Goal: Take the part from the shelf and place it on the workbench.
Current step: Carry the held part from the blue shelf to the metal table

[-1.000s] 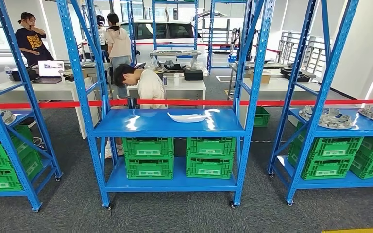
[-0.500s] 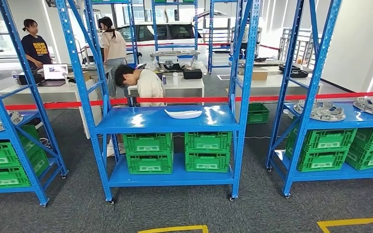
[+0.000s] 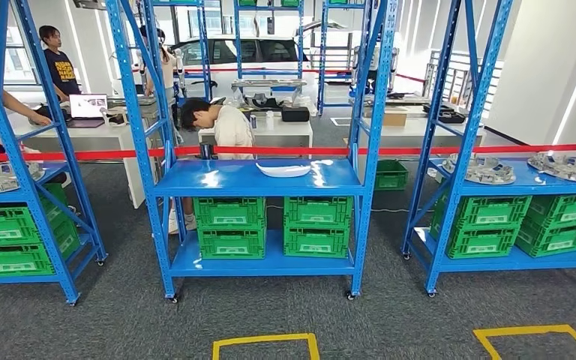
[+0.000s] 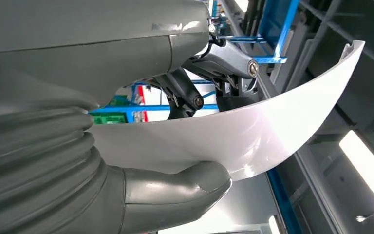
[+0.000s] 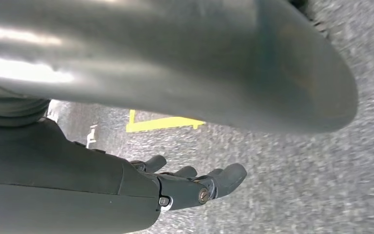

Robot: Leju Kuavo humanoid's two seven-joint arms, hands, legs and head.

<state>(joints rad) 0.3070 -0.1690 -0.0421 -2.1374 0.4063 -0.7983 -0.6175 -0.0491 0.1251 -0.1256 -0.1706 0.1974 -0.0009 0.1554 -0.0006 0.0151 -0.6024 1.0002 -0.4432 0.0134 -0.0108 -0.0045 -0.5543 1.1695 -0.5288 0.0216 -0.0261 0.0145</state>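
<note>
Left wrist view | left robot hand (image 4: 190, 141) grips white part (image 4: 272, 126)

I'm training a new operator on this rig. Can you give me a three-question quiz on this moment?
1. True or false: the left hand holds a white curved part.
2. What lies on the middle shelf? A) white part B) laptop C) crate
3. What colour are the crates under it?

Key: 1 true; 2 A; 3 green.
</note>
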